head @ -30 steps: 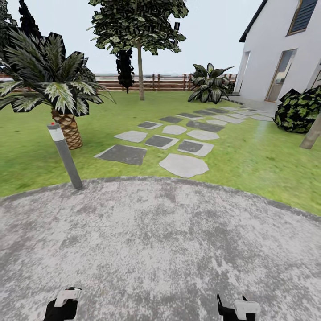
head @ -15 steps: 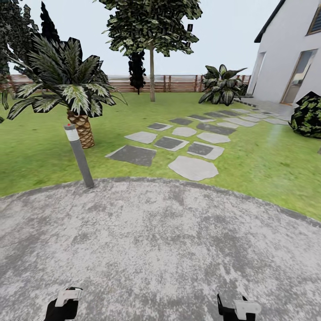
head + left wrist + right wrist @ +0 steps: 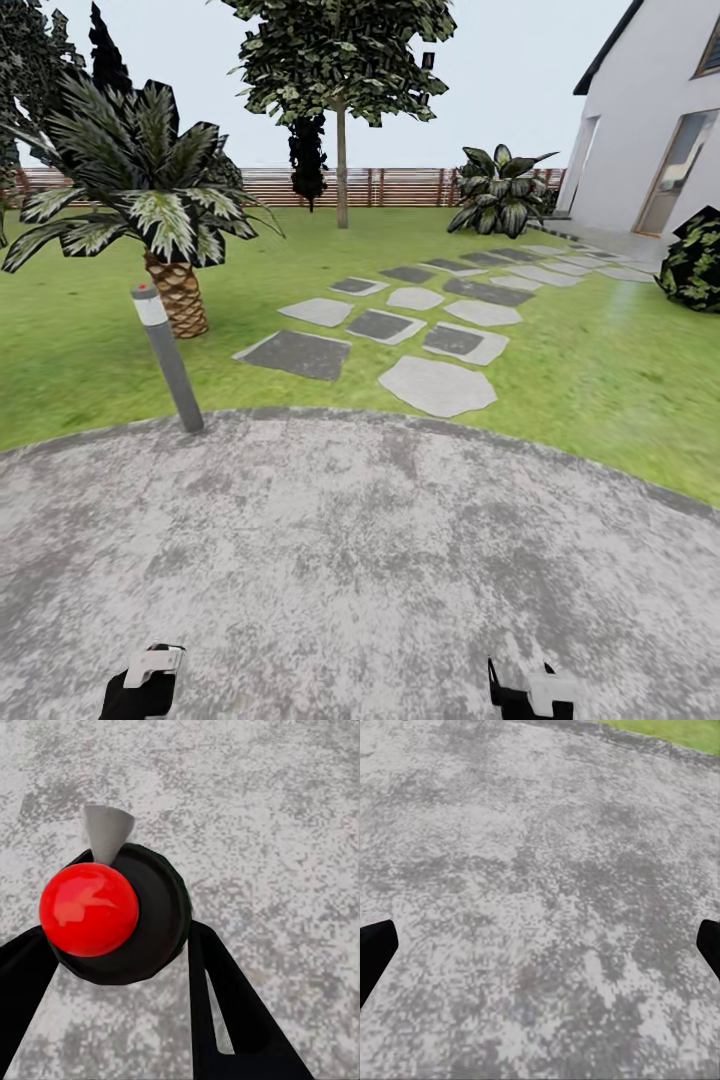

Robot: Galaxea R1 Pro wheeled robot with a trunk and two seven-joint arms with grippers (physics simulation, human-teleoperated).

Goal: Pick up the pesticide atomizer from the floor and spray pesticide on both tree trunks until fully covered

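Left tool (image 3: 124, 945) is pinched on the pesticide atomizer (image 3: 112, 911), its two black fingers (image 3: 225, 1012) pressed against the dark round body just below the red top, with a grey nozzle poking out beside the cap. Right tool (image 3: 540, 945) is spread wide, nothing between its fingers but mottled grey pavement (image 3: 360, 560).

The bottle looks small, stiff and light, likely smooth plastic, so it could twist or slip in a two-finger pinch; a hold around the body under the cap seems soundest, leaving the nozzle free to aim.

Against half a second ago, the whole head view has slid a little: the bollard (image 3: 167, 358) and the palm (image 3: 150, 200) sit slightly further left and the stepping stones (image 3: 400, 325) slightly lower, which reads as the camera moving. The tree (image 3: 341, 160) with the bare straight trunk stands far off by the fence (image 3: 400, 186), well apart from the robot.
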